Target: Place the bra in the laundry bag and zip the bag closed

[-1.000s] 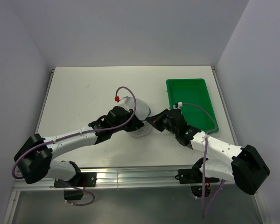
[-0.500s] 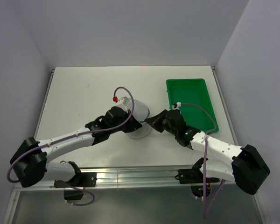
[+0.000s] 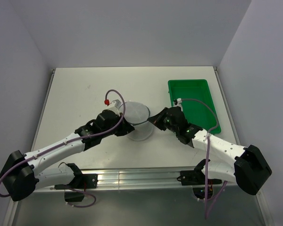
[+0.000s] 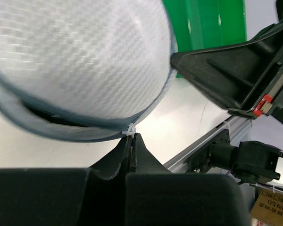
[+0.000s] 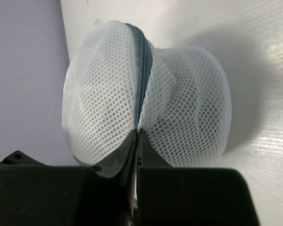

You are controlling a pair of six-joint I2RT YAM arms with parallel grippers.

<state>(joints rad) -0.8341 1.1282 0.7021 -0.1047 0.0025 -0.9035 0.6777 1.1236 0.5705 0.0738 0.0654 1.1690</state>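
The laundry bag [image 3: 137,117] is a pale mesh pouch with a dark zipper, held up off the white table between both grippers. My left gripper [image 3: 127,130] is shut on the small white zipper pull [image 4: 130,131] at the bag's lower edge [image 4: 80,61]. My right gripper [image 3: 156,120] is shut on the bag's zipper seam [image 5: 142,70], with mesh bulging on both sides [image 5: 188,108]. The zipper line looks closed in the right wrist view. A bit of the black bra is visible through the open part of the zipper in the left wrist view.
A green plastic tray [image 3: 205,94] stands at the right of the table, just behind my right arm; it also shows in the left wrist view [image 4: 207,23]. The aluminium rail [image 3: 141,176] runs along the table's near edge.
My left arm has drawn back to the left, still gripping the zipper pull. The bag now looks wider and more stretched between the grippers. The right gripper has barely moved.
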